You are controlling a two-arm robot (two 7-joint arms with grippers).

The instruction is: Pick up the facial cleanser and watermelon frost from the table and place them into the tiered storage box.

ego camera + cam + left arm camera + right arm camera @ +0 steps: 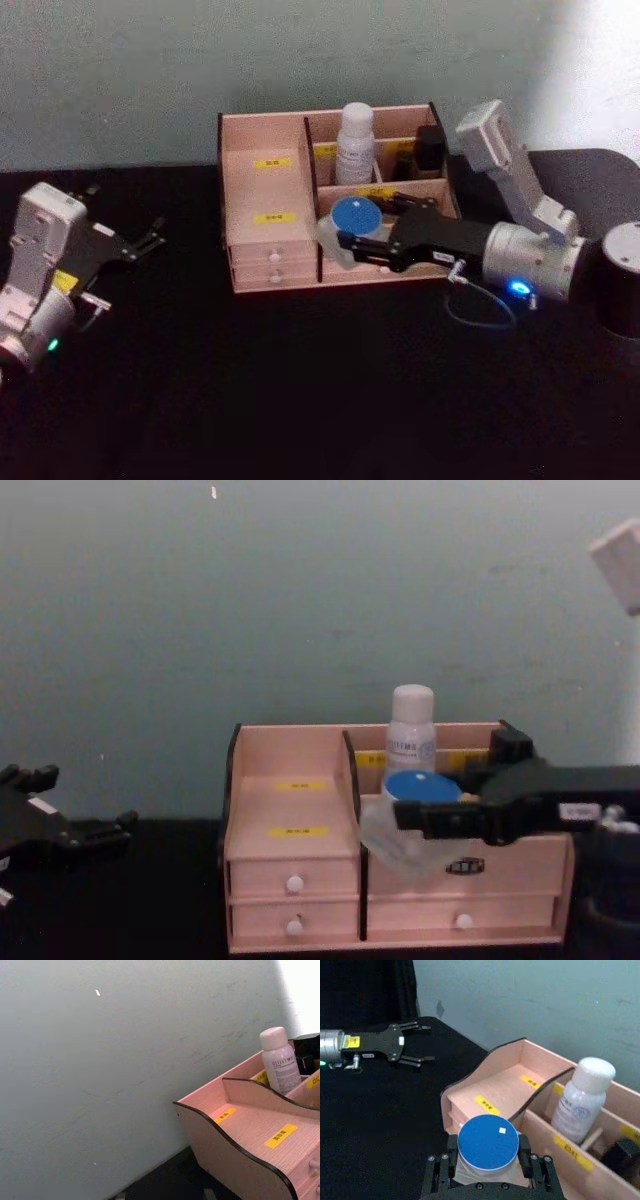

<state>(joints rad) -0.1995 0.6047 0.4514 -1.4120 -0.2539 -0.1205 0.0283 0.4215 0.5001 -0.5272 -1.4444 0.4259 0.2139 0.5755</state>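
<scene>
The right tool (345,250) grips the watermelon frost (355,216) — squat glass jar, blue lid up — over the wooden tiered storage box (265,215); the facial cleanser (354,142) stands upright inside. The left tool (150,240) rests released.

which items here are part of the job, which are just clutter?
Job:
- facial cleanser, standing in a back compartment
- watermelon frost, gripped by the right gripper over the box front
- tiered storage box

Clutter:
- dark item in the back right compartment
- left gripper, open, idle above the table

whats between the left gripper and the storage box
Bare black tabletop; the head view shows it. The left gripper hangs open off the storage box, where the cleanser already stands.
</scene>
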